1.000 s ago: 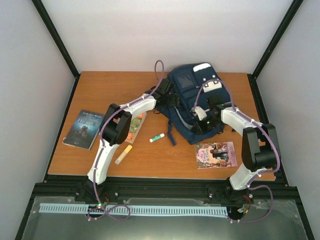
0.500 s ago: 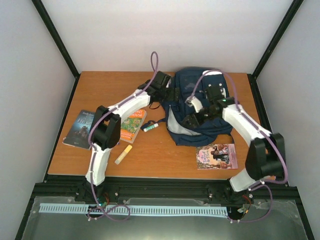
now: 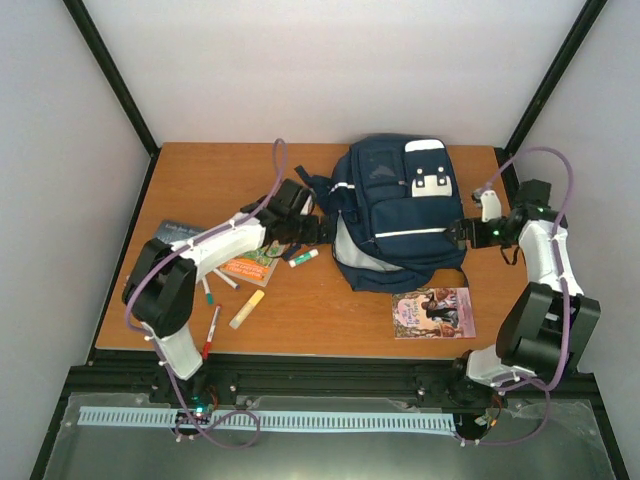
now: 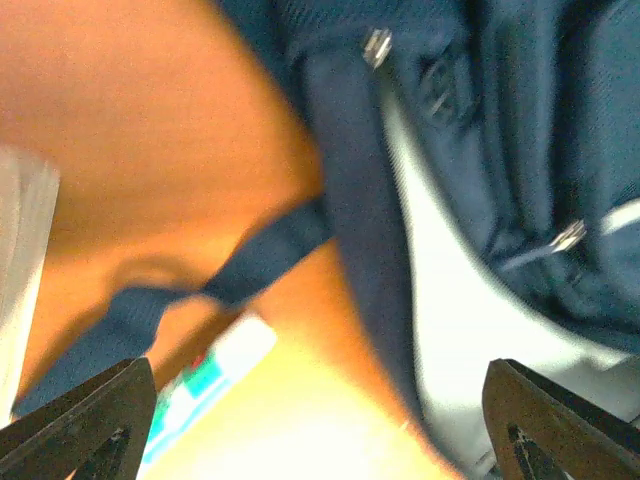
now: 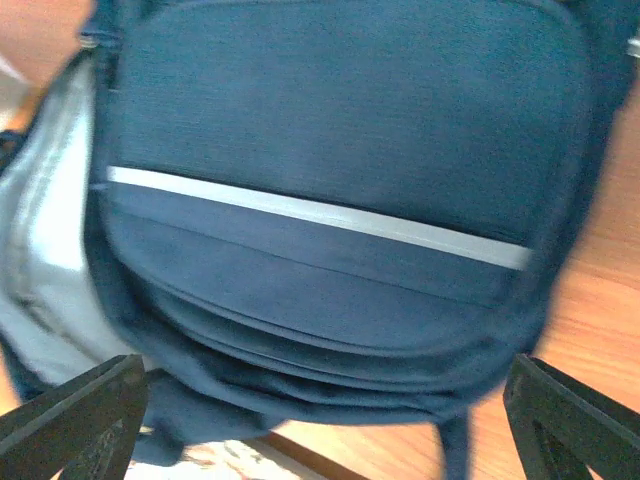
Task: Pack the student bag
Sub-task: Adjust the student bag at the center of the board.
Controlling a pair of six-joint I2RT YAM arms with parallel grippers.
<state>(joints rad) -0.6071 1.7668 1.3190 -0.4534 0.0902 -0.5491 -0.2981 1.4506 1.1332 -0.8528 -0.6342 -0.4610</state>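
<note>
Navy student bag [image 3: 395, 215]: lies flat on desk [image 3: 200, 170], side gaping.
Left gripper [image 3: 318, 233]: spread, empty, near strap [image 4: 230, 280].
Right gripper [image 3: 455, 232]: spread, empty.
Risk: possible strap snag, dragging bag.

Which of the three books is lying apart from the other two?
The pink book, alone in front of the backpack on the right. The dark book and the orange book lie together on the left, partly under the left arm.

place: lab test cell | white walls [image 3: 340, 60] | black frame [image 3: 110, 72] | wooden table [image 3: 220, 170]
</note>
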